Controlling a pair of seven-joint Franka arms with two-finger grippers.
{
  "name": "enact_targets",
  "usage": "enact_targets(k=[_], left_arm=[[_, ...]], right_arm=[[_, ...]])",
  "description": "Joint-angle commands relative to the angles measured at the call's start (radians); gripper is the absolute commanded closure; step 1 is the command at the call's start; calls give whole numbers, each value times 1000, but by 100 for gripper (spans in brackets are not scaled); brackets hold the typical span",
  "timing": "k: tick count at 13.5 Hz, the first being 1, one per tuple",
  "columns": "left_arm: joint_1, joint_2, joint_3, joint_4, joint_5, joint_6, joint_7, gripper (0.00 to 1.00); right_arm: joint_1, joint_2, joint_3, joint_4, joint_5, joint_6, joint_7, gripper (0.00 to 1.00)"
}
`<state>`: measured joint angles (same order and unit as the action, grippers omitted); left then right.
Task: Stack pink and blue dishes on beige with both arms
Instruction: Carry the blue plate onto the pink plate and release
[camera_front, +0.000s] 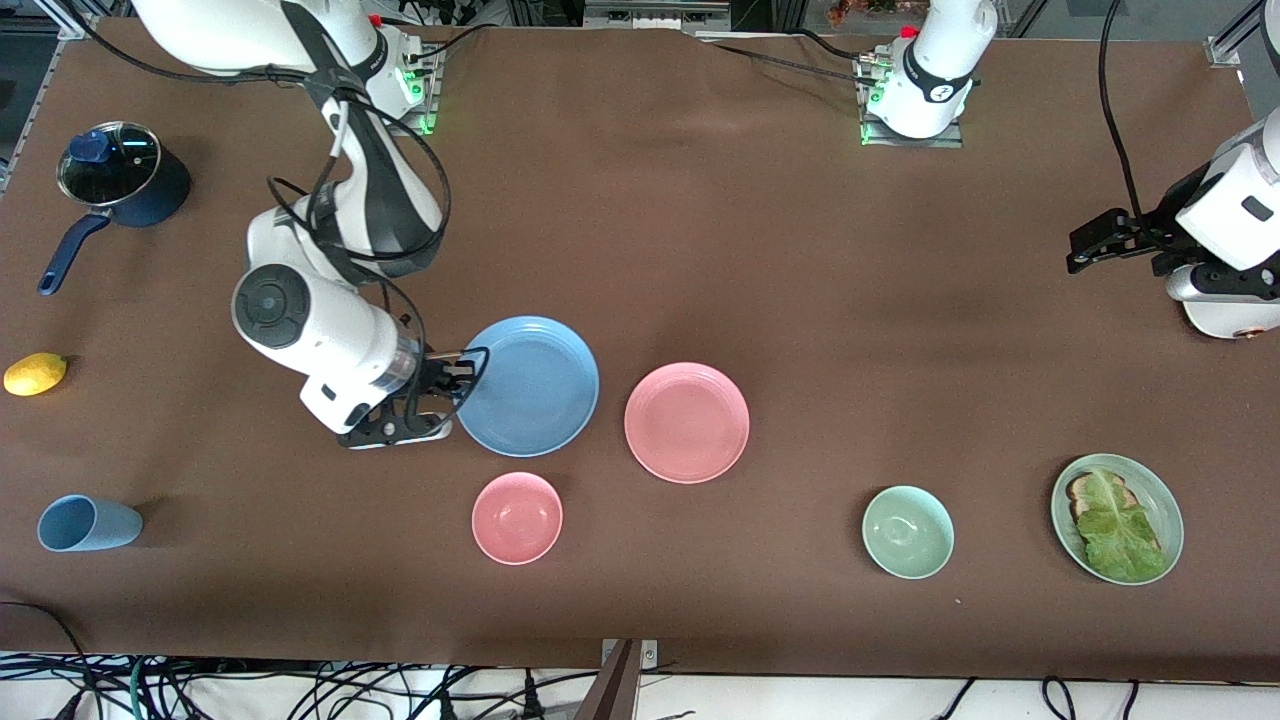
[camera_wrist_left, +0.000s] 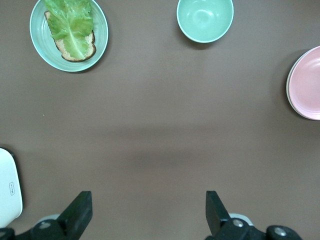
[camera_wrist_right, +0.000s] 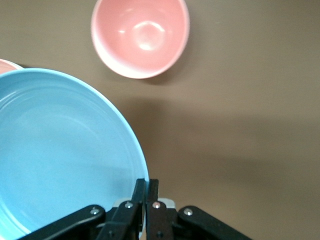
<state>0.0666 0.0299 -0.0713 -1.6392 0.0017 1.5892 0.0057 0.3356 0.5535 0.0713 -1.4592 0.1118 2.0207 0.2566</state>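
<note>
My right gripper (camera_front: 470, 370) (camera_wrist_right: 148, 187) is shut on the rim of the blue plate (camera_front: 527, 386) (camera_wrist_right: 60, 150), at the edge toward the right arm's end. The plate is held well above the table, and a shadow lies on the cloth beside it. The pink plate (camera_front: 687, 422) (camera_wrist_left: 306, 82) lies flat beside it, toward the left arm's end. A pale edge shows under the pink plate's rim in the left wrist view; I cannot tell whether it is the beige plate, which shows nowhere else. My left gripper (camera_front: 1078, 252) (camera_wrist_left: 149, 210) waits open over bare table at the left arm's end.
A small pink bowl (camera_front: 517, 517) (camera_wrist_right: 141, 35) sits nearer the front camera than the blue plate. Toward the left arm's end are a pale green bowl (camera_front: 907, 531) (camera_wrist_left: 205, 19) and a green plate with toast and lettuce (camera_front: 1117, 518) (camera_wrist_left: 69, 32). A blue cup (camera_front: 88, 524), lemon (camera_front: 35, 374) and lidded pot (camera_front: 120, 180) lie at the right arm's end.
</note>
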Motion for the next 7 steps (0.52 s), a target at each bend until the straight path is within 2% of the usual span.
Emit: enact_targets(k=[1,7], left_arm=[[-2,10,-1,27,0,-17,17,0],[-2,10,-1,27,0,-17,17,0]], right_arm=[[54,97,-7,114,0,6,87,100],[181,221,-15,134,-21,213,295,100]])
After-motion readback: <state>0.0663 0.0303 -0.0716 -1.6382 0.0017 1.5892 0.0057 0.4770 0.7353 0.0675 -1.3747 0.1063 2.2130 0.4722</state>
